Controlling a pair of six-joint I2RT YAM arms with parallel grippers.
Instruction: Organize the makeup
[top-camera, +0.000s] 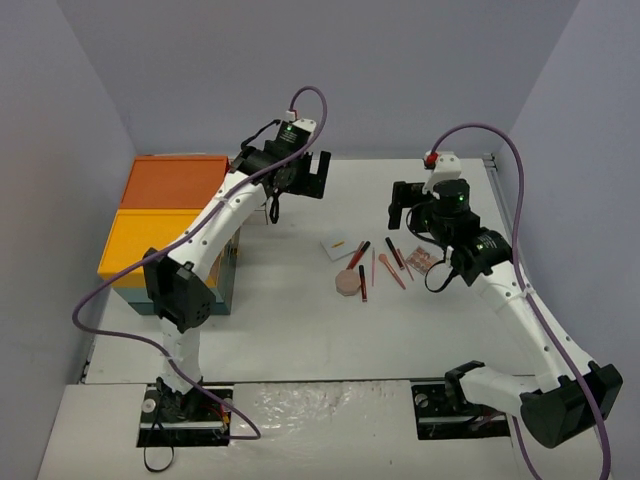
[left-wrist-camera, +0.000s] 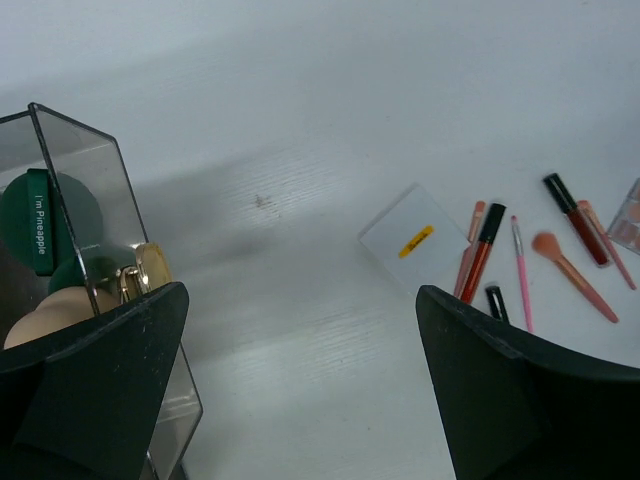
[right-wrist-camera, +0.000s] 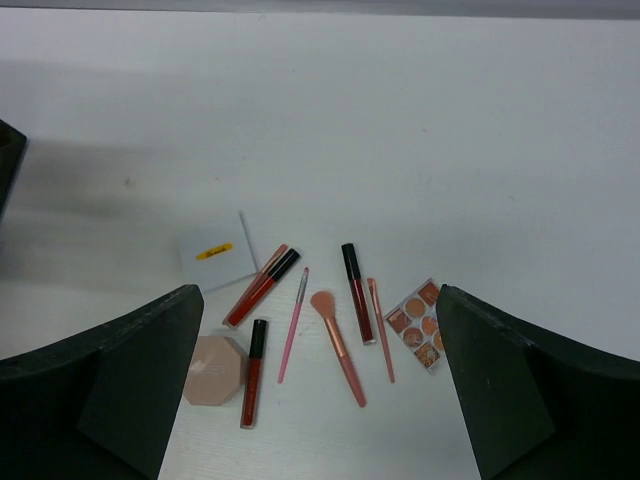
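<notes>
White counter (top-camera: 300, 330) carries the makeup (top-camera: 372, 262) in a loose cluster just before the right claw (top-camera: 405, 215), jaws wide apart and empty, pencils (right-wrist-camera: 358, 295) lying across its closing line, while the left claw (top-camera: 310, 178), equally spread, hangs farther off.

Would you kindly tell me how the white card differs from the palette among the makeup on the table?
The card is plain white with one small yellow label; the palette shows round orange and brown pans. In the right wrist view the card lies at the left end of the group, the palette at the right end. Both are flat and lie askew on the table.
</notes>
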